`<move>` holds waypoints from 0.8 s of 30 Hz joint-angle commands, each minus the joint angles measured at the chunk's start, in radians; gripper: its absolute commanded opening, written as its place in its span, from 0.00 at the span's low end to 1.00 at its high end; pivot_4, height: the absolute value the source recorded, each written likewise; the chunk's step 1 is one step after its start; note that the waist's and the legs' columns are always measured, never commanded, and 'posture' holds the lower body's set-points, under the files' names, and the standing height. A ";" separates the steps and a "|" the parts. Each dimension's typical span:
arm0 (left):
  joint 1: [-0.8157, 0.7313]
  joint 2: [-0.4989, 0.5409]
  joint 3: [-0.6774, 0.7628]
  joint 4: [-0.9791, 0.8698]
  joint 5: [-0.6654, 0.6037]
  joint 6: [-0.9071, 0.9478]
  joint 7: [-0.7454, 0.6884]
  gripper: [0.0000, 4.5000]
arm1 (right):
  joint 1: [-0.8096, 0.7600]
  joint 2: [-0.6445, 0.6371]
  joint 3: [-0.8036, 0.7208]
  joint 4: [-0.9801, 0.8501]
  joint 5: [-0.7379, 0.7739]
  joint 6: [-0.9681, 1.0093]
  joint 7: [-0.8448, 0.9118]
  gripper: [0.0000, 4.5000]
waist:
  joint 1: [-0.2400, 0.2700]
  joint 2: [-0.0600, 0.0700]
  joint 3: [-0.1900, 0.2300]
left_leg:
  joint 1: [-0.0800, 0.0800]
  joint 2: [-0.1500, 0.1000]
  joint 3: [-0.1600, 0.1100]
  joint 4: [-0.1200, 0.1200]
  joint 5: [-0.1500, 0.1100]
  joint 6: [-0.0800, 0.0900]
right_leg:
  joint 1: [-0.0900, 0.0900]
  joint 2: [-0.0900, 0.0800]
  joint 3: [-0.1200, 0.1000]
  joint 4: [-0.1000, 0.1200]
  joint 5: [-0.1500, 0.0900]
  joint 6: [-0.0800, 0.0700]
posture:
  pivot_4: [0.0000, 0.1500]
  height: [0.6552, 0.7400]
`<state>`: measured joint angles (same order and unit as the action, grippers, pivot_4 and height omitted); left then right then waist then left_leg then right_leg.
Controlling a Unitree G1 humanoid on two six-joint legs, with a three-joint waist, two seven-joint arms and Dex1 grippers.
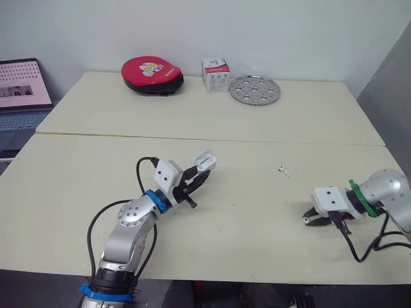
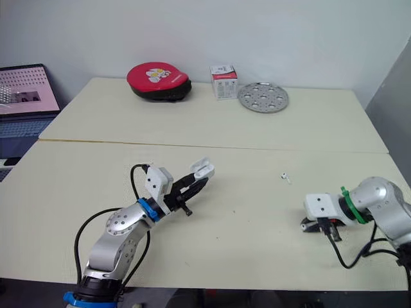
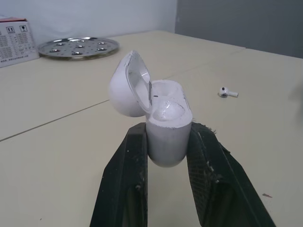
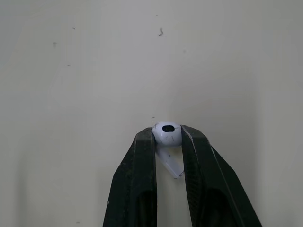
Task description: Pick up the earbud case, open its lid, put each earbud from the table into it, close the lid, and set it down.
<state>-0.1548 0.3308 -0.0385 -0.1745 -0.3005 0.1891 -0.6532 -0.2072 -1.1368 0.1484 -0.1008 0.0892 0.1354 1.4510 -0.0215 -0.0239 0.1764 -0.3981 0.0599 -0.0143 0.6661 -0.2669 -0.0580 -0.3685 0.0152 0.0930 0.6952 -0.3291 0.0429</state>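
My left gripper [image 1: 198, 174] is shut on the white earbud case [image 3: 165, 124], held above the table left of centre. The case's lid [image 3: 127, 85] stands open and its wells look empty. My right gripper [image 4: 167, 137] is shut on a white earbud [image 4: 167, 134], pinched by its head with the stem pointing back between the fingers; it hovers low over the table at the right [image 1: 311, 219]. A second earbud [image 1: 284, 171] lies on the table between the two grippers, also seen beyond the case [image 3: 228, 92].
At the table's far side sit a red pouch [image 1: 152, 74], a small white box [image 1: 216, 75] and a round perforated metal plate [image 1: 255, 89]. A laptop [image 1: 22, 86] stands off the table's left. A seam [image 1: 205, 139] runs across the tabletop.
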 commanded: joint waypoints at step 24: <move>0.042 0.004 -0.008 -0.106 -0.021 0.041 0.012 0.17 | 0.347 -0.062 -0.193 -0.181 -0.009 0.006 -0.158 0.08 | -0.007 0.000 0.000 | 0.002 -0.001 0.006 0.000 0.000 0.000 | 0.001 0.001 0.003 0.000 0.000 0.000 | 1.00 1.00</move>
<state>-0.1148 0.3345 -0.0474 -0.2355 -0.3078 0.2344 -0.6435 0.1398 -1.1798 -0.0460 -0.2774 0.0890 0.1569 1.2807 -0.0289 -0.0244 0.1764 -0.3957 0.0591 -0.0081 0.6662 -0.2669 -0.0580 -0.3675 0.0160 0.0959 0.6952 -0.3290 0.0430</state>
